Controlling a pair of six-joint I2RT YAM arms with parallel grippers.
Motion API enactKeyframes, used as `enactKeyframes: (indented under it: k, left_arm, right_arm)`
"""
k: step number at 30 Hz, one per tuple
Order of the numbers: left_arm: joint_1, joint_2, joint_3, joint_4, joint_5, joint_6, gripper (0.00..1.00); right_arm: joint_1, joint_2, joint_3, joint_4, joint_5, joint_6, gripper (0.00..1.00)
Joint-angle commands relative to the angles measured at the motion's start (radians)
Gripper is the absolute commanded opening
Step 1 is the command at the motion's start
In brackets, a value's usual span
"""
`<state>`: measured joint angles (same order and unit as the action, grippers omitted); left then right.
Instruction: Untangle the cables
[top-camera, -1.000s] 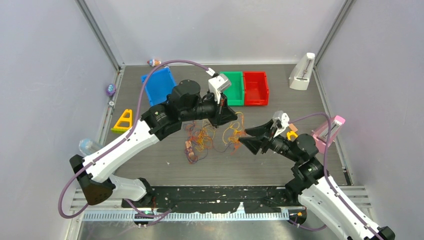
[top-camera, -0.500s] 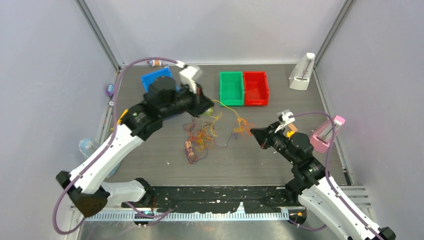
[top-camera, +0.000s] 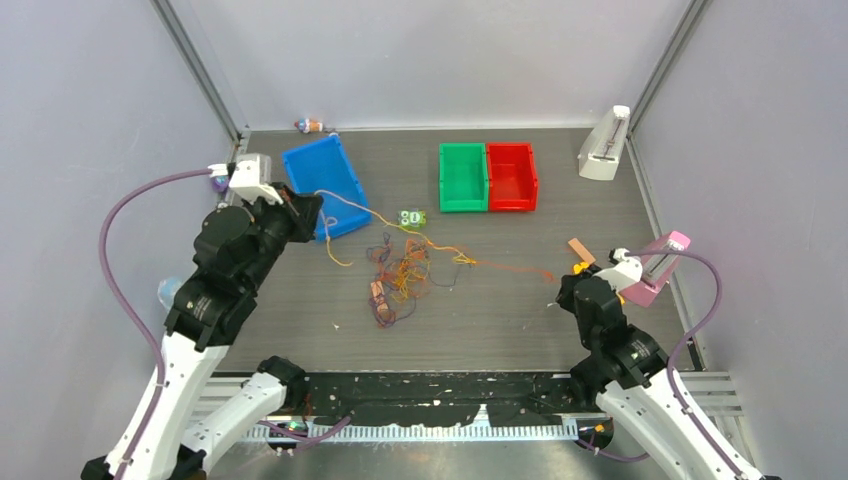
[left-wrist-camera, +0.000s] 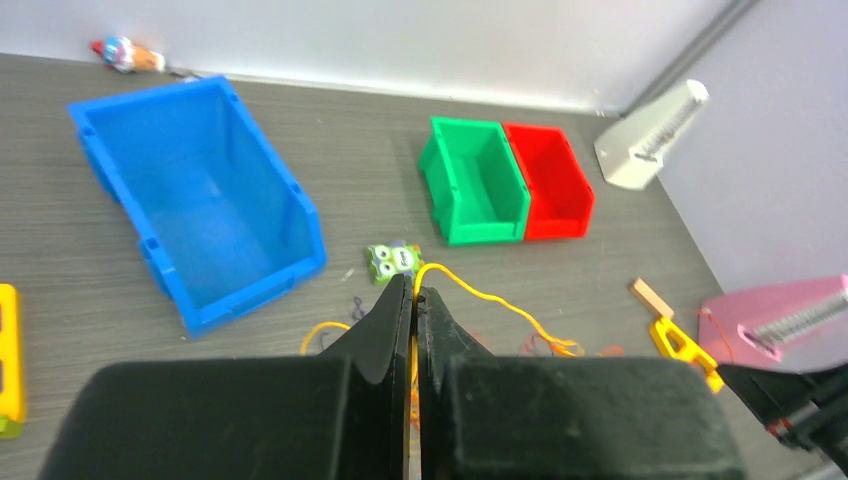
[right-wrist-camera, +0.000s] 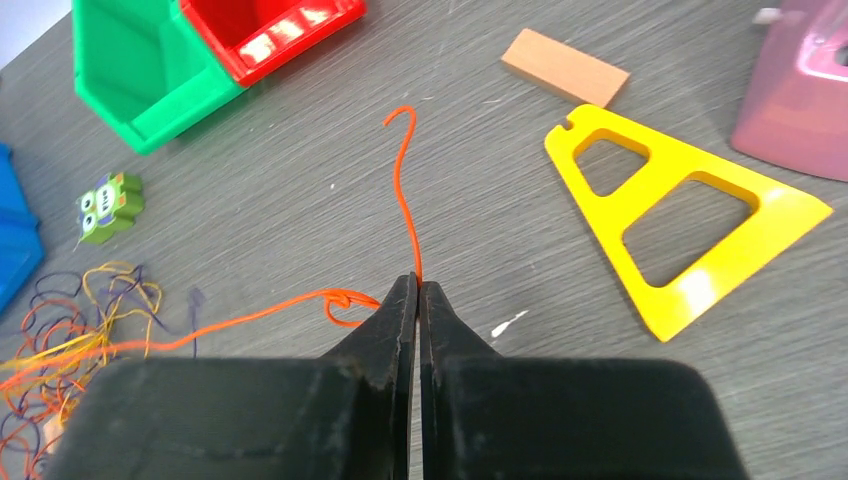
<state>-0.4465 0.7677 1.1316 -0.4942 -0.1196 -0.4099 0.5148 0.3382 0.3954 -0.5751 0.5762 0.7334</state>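
Note:
A tangle of thin orange, yellow, red and dark purple cables (top-camera: 400, 280) lies mid-table. My left gripper (top-camera: 312, 205) is at the left by the blue bin, shut on a yellow cable (left-wrist-camera: 480, 296) that stretches from its tips (left-wrist-camera: 413, 290) right toward the tangle (top-camera: 380, 218). My right gripper (top-camera: 565, 290) is low at the right, shut on an orange cable (right-wrist-camera: 400, 190); that strand (top-camera: 510, 268) runs left to the tangle with a small loop (right-wrist-camera: 340, 305) beside the tips (right-wrist-camera: 418, 285).
A blue bin (top-camera: 322, 183) stands at the back left, green (top-camera: 463, 176) and red (top-camera: 511, 176) bins at the back centre. A small green owl block (top-camera: 412, 218), a wooden block (right-wrist-camera: 565, 67), a yellow triangle (right-wrist-camera: 690, 230), a pink stand (top-camera: 660, 265) and a white stand (top-camera: 606, 143) lie around.
My left gripper has swung far left and back from the pile, drawing out the yellow cable. My right gripper has pulled right and toward me, drawing out the orange cable. The tangle has thinned.

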Motion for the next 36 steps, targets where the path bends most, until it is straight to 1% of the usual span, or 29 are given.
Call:
enactKeyframes:
  k: [1,2,3,4,5,6,7,8,9,11,13,19,22,25,28,31,36]
  left_arm:
    - [0.026,-0.015,0.021,0.04,-0.066,0.033,0.0]
    - [0.026,-0.013,0.018,0.059,-0.005,0.044,0.0]
    - [0.027,-0.01,0.017,0.076,0.048,0.048,0.0]
    - [0.026,-0.005,0.014,0.1,0.1,0.049,0.0]
    - [0.026,0.004,0.011,0.126,0.188,0.059,0.0]
    - [0.026,0.017,0.014,0.144,0.253,0.065,0.0]
    - [0.026,0.032,0.021,0.157,0.317,0.066,0.0]
    - [0.026,0.046,0.028,0.169,0.379,0.069,0.0]
    - [0.026,0.062,0.045,0.171,0.43,0.07,0.0]
    - [0.026,0.087,0.071,0.158,0.5,0.075,0.0]
    - [0.026,0.097,0.087,0.141,0.525,0.078,0.0]
    - [0.026,0.091,0.123,0.097,0.539,0.096,0.0]
    - [0.026,0.098,0.158,0.081,0.581,0.101,0.0]
    - [0.026,0.11,0.205,0.065,0.622,0.096,0.0]
    - [0.026,0.119,0.263,0.055,0.658,0.086,0.0]
    - [0.026,0.125,0.313,0.048,0.678,0.073,0.0]
    - [0.026,0.133,0.374,0.033,0.683,0.064,0.0]
  right_arm:
    - [-0.002,-0.007,0.047,-0.002,0.091,-0.017,0.05]
    - [-0.001,-0.005,0.045,0.031,0.008,-0.057,0.05]
    - [0.0,0.0,0.041,0.097,-0.043,-0.122,0.06]
    - [-0.001,0.003,0.036,0.136,-0.163,-0.152,0.09]
    - [-0.001,0.006,0.02,0.226,-0.306,-0.228,0.32]
    - [-0.002,0.011,0.012,0.276,-0.386,-0.258,0.52]
    - [-0.001,0.017,-0.005,0.372,-0.544,-0.299,0.88]
    - [-0.001,0.037,-0.01,0.413,-0.612,-0.313,0.96]
    - [-0.001,0.054,-0.015,0.49,-0.732,-0.334,0.97]
    - [0.003,0.145,-0.007,0.577,-0.861,-0.36,0.96]
    - [0.019,0.21,0.009,0.643,-0.928,-0.384,0.95]
    - [0.144,0.446,0.054,0.815,-0.919,-0.439,0.95]
    - [0.214,0.542,0.105,0.9,-0.912,-0.472,0.95]
    - [0.268,0.66,0.162,0.937,-0.906,-0.505,0.95]
    - [0.325,0.742,0.219,0.989,-0.9,-0.529,0.95]
    - [0.35,0.821,0.251,1.032,-0.881,-0.529,0.95]
    - [0.367,0.89,0.315,1.073,-0.806,-0.529,0.95]
